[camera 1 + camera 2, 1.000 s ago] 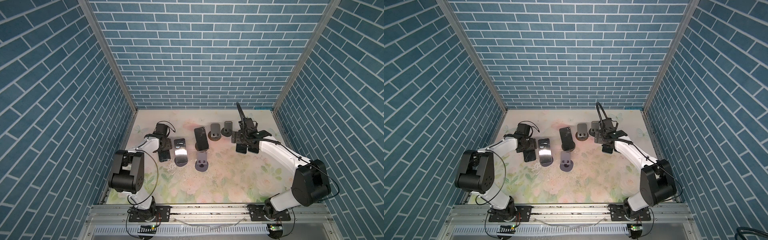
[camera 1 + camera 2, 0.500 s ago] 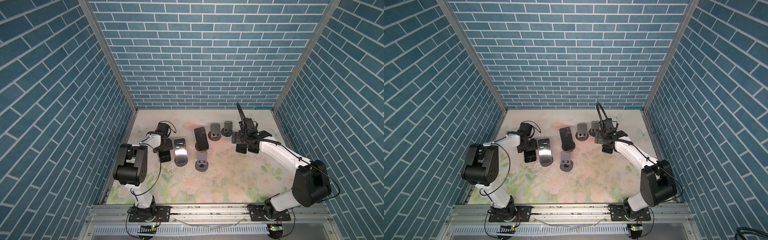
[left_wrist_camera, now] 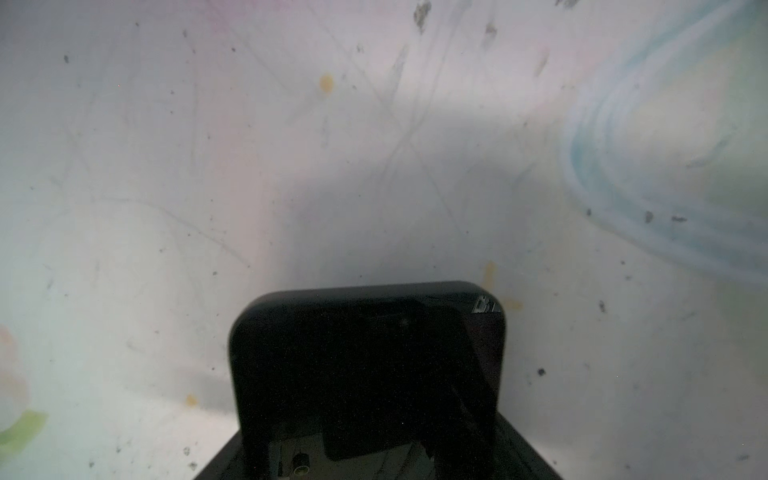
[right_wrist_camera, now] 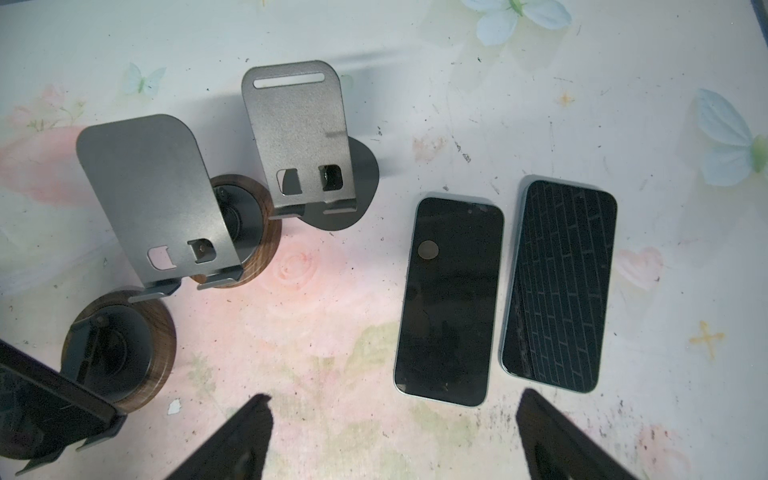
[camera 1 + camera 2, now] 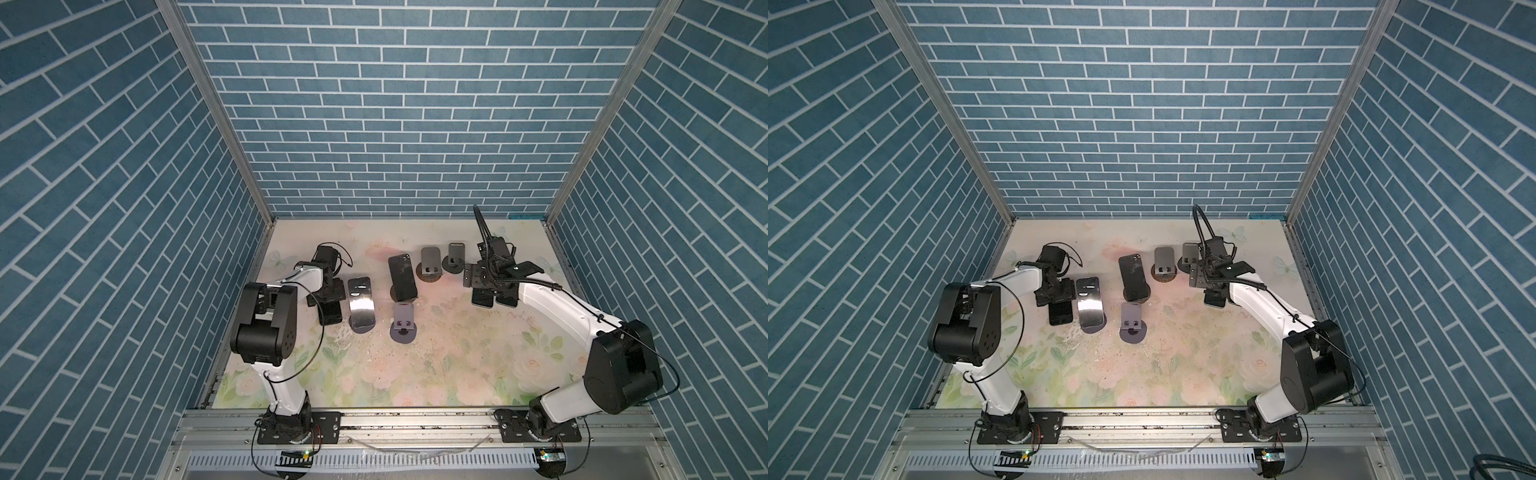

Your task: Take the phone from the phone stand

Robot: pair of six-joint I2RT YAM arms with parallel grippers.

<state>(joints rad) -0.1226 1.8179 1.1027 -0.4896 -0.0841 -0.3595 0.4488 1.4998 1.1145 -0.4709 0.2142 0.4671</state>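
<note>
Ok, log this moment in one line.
left gripper: shut on black phone | right gripper: open over two phones | middle phone: on stand

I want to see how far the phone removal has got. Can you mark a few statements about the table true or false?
1. A dark phone and a brick-reflecting phone lie flat side by side on the table. True.
2. The right gripper holds a phone. False: its jaws stand open and empty.
3. Both rear stands hold phones. False: the wood-based stand and the slotted stand are empty.
4. A black phone leans in a stand at mid table. True.
5. The left gripper is shut on a held phone. True.
</note>
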